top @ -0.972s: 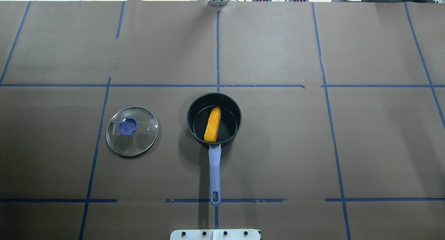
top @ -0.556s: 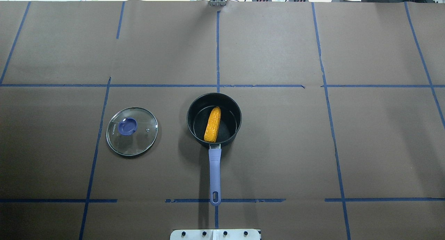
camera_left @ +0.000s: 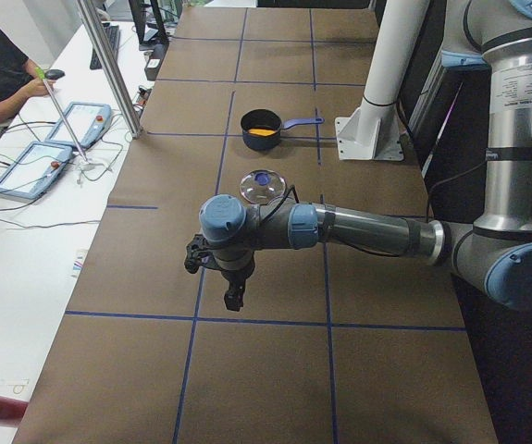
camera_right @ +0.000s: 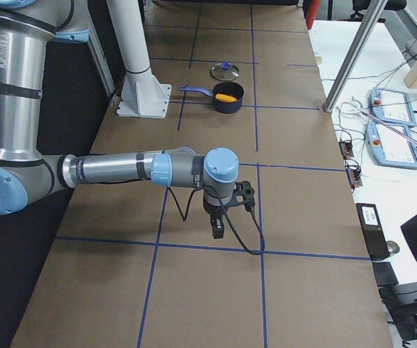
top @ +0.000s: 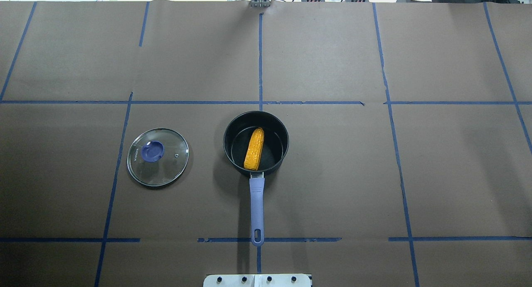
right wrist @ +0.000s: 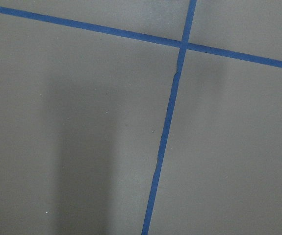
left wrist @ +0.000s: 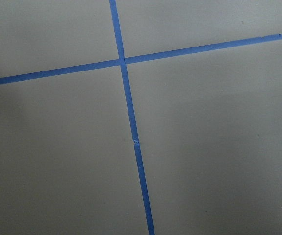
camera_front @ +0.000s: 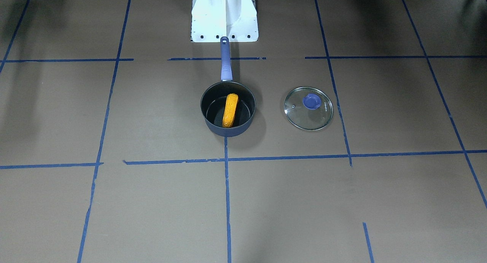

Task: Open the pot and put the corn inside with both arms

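Note:
The dark navy pot (top: 275, 134) stands uncovered at the table's middle, with its purple-blue handle (top: 257, 208) pointing toward the robot's base. The orange-yellow corn (top: 254, 149) lies inside the pot, also seen in the front view (camera_front: 230, 110). The left gripper (camera_left: 233, 296) hangs over bare table far from the pot, in the exterior left view only. The right gripper (camera_right: 217, 226) hangs over bare table at the other end, in the exterior right view only. I cannot tell whether either is open or shut. Both wrist views show only brown paper and blue tape.
The round glass lid (top: 158, 157) with a blue knob lies flat on the table to the pot's left in the overhead view, apart from the pot. The white base mount (camera_front: 224, 15) stands beyond the handle's end. Blue tape lines grid the brown table.

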